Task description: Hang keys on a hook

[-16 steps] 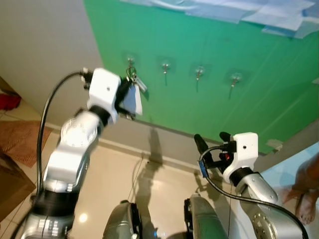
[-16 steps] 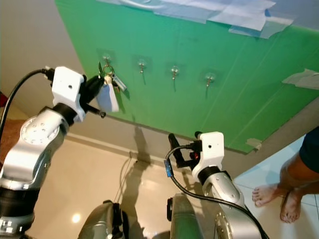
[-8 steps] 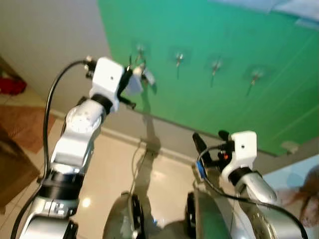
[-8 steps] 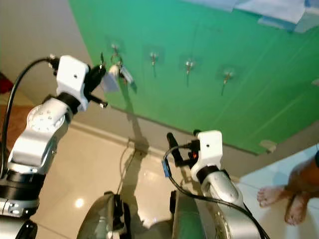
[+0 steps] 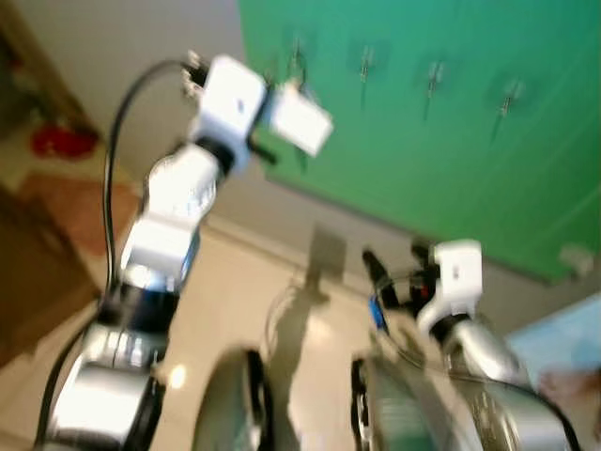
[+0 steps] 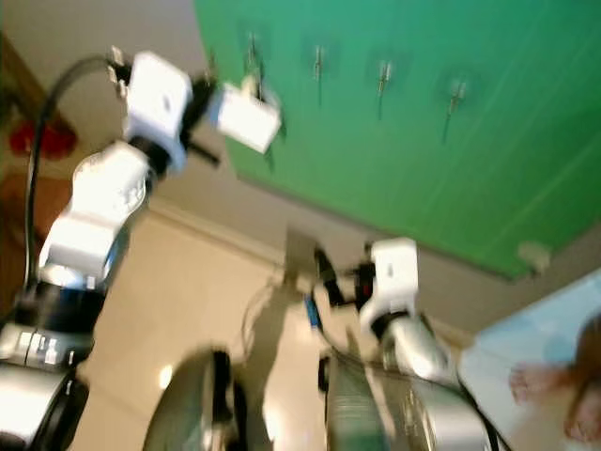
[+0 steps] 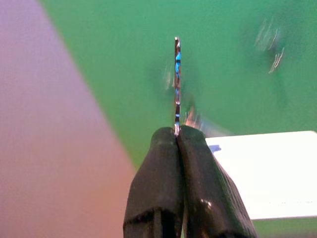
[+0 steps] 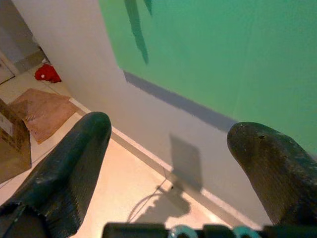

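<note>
Nearest the robot, the right gripper hangs low above the pale tiled floor, its two black fingers spread wide apart with nothing between them. Beyond those fingers, the right wrist view shows a grey wall base, a brown mat and a small red object lying on the floor toward the far corner of the room.

Higher up, the left arm reaches to the green board on the wall. The left gripper has its fingers pressed tightly together, pinching a thin metal key edge-on so that the blade points at the board. A white tag hangs from the keys just beside the fingers; no writing can be read on it.

On the board, a row of four small hooks runs across near its middle. The keys sit close to the hook at the left end of that row; the head views are blurred, so contact with it cannot be judged.
</note>
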`<state>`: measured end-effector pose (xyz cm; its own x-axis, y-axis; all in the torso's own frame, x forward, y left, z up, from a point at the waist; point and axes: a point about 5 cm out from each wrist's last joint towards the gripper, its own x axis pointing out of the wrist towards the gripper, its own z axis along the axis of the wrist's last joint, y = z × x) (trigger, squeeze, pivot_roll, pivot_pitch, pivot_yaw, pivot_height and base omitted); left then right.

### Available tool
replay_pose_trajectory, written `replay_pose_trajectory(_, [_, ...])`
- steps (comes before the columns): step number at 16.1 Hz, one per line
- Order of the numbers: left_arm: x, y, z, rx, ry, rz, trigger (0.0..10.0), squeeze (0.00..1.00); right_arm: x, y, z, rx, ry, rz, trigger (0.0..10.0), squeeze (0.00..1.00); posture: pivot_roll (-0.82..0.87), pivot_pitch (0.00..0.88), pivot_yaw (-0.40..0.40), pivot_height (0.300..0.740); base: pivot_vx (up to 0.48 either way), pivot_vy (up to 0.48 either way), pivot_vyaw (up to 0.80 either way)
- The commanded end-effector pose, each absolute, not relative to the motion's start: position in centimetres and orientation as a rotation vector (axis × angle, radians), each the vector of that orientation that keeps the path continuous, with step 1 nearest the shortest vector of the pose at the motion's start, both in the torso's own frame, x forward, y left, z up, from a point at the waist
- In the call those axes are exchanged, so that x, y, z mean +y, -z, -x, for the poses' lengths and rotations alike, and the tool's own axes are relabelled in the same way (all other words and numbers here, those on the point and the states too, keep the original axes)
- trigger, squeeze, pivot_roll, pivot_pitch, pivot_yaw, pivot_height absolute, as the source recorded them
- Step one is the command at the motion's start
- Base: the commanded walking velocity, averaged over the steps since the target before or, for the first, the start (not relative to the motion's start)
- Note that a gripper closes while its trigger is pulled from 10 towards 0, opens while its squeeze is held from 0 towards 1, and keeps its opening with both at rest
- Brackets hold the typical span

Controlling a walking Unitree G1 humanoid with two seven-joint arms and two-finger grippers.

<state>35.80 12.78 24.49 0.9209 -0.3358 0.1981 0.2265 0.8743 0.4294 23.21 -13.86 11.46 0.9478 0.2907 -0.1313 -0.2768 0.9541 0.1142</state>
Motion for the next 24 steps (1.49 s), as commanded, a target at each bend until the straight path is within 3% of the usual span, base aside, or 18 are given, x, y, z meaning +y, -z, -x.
replay_pose_trajectory(1, [13.8,-24.1,-36.8,-0.232,0.229,-0.449,0.0,0.00,-13.7,-11.3,-23.1,0.149,-0.291,-0.099,10.0,0.00,-0.22,0.203,0.026,0.634,0.000,0.000,0.00])
replay_pose_trajectory(12, [11.4,-24.6,-40.7,-0.261,0.241,-0.596,0.0,0.00,-13.6,-11.3,-23.0,0.142,-0.269,-0.113,10.0,0.00,-0.25,0.219,0.043,0.634,0.000,0.000,0.00])
replay_pose_trajectory(24, [7.8,-26.9,-41.6,-0.312,0.316,-0.553,0.0,0.00,-13.7,-11.2,-22.4,0.128,-0.207,-0.126,10.0,0.00,-0.31,0.203,0.089,0.634,0.000,0.000,0.00])
